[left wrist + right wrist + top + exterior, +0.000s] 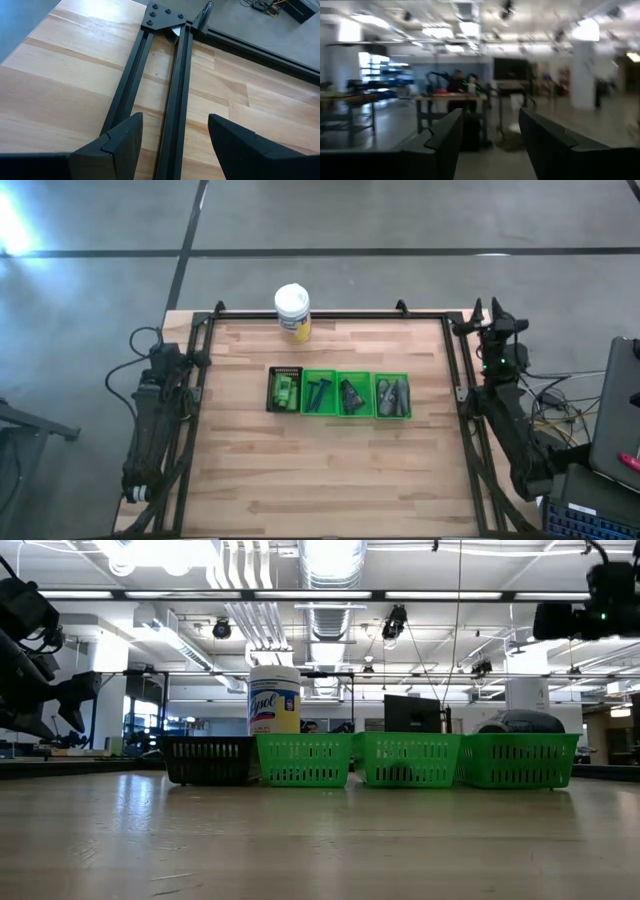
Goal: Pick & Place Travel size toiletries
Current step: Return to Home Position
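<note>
Wooden tabletop point(330, 480), plank-built, black frame rail point(175, 75) round the edge; open workshop floor beyond.

Item 1. Row of four bins across mid-tabletop, long axis running from left arm to right arm. Black bin point(285, 369) at the left end holds the green bottles point(287, 392). Left green bin point(303, 762) holds the blue razors point(319, 394). Middle green bin point(411, 760) holds the dark packets point(351, 395). Right green bin point(520, 760) holds the grey tubes point(393, 395). No toiletry shows outside a bin.

Item 2. Yellow Lysol jar point(292, 313), white lid, upright at the far edge, well apart from the row.

Item 3. Left claw point(175, 120): fingers apart, nothing between them, parked over the left-edge rail. Nearer the black bin.

Item 4. Right claw point(490, 112): fingers apart, empty, raised at the right edge and facing out into the room. Nearer the grey tubes.

Assessment: sorting looks complete. Both arms sit well clear of the row, so the retreat needs no pass over the bins.
</note>
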Tool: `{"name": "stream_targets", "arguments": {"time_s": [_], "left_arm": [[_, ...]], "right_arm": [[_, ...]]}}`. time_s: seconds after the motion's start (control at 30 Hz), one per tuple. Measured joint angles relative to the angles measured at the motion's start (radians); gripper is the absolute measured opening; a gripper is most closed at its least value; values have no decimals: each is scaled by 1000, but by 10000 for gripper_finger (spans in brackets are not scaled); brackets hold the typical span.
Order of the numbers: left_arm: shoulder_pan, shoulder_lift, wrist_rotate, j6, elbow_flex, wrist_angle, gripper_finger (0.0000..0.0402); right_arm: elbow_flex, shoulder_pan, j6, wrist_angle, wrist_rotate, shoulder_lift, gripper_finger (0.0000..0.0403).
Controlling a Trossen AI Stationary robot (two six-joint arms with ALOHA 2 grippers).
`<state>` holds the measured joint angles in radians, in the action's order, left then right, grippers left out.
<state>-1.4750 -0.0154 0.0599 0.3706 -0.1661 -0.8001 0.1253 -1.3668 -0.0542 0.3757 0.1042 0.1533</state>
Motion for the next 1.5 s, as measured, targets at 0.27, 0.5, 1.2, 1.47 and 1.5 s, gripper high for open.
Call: {"name": "stream_targets", "arguments": {"time_s": [0.27, 0.5, 1.2, 1.47, 1.5], "left_arm": [[0, 0, 0, 0, 0, 0, 229], [0, 0, 0, 0, 0, 0, 229], [0, 0, 0, 0, 0, 0, 229], [0, 0, 0, 0, 0, 0, 229], [0, 0, 0, 0, 0, 0, 229]], "right_arm": [[-117, 1, 72, -5, 98, 18, 204], [-117, 1, 102, -133, 97, 8, 226], [-116, 1, 156, -160, 100, 6, 296], [-116, 1, 158, -160, 100, 6, 323], [-116, 1, 159, -160, 100, 6, 326]]}}
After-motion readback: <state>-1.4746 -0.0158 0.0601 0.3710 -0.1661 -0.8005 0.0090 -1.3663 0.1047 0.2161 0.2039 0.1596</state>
